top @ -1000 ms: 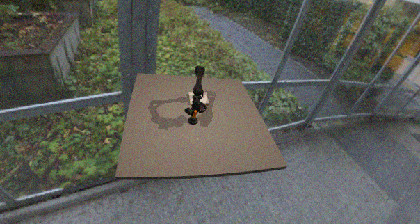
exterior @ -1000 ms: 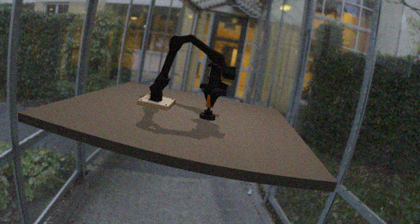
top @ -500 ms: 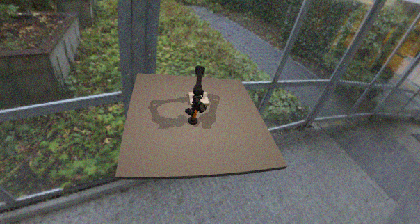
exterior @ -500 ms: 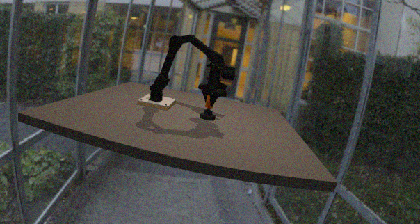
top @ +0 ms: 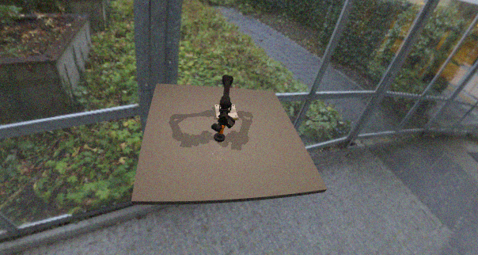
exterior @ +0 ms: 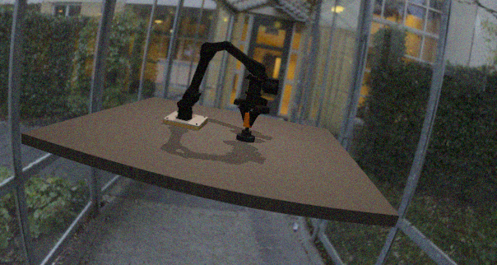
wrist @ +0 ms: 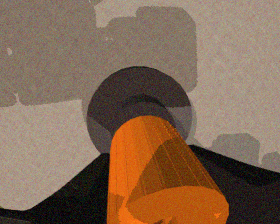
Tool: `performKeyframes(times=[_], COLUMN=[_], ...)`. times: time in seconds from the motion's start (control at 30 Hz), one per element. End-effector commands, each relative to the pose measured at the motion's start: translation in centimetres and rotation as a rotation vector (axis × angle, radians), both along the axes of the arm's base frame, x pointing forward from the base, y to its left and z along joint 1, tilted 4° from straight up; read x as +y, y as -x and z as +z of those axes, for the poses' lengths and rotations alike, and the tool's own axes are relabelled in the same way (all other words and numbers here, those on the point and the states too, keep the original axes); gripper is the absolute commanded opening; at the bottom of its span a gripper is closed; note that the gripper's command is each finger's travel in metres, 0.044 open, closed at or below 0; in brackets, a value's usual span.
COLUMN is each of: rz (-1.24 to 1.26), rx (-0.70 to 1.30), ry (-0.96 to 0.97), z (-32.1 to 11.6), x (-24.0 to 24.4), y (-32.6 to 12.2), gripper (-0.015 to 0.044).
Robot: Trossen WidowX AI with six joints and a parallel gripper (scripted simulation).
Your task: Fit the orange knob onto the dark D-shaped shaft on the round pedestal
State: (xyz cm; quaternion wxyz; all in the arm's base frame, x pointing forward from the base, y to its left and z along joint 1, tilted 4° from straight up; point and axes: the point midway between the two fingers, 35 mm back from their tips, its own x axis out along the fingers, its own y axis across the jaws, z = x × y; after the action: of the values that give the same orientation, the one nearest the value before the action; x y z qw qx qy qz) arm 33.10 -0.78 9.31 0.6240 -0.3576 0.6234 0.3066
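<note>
My gripper [top: 222, 127] [exterior: 247, 118] is shut on the orange knob [top: 222, 128] [exterior: 246, 119] [wrist: 160, 183]. It holds the knob upright above the dark round pedestal [top: 219, 137] [exterior: 245, 137] [wrist: 118, 99]. In the exterior view a small gap shows between the knob's lower end and the pedestal. In the wrist view the knob fills the lower middle and its far end covers the pedestal's centre, so the D-shaped shaft is mostly hidden; a dark stub [wrist: 145, 104] shows just above the knob. The knob's near end shows no hole.
The arm's base sits on a pale plate [top: 233, 112] [exterior: 186, 121] behind the pedestal on the brown table [top: 190, 172] [exterior: 288, 170]. The table's edges drop off on all sides. Glass walls and metal posts surround the table.
</note>
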Motion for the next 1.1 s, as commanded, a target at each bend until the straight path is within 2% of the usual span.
performKeyframes(times=[0.0,0.7,0.93,1.07], rz=[0.109,0.12,0.318,0.329], rx=[-0.001,-0.001,0.012,0.013], ry=[0.005,0.006,0.013,0.014], z=[0.28,0.26,0.13,-0.1], x=[-0.05,-0.08,-0.05,-0.02], y=[-0.41,-0.54,-0.29,-0.03], gripper=[0.0,0.0,0.0,0.0])
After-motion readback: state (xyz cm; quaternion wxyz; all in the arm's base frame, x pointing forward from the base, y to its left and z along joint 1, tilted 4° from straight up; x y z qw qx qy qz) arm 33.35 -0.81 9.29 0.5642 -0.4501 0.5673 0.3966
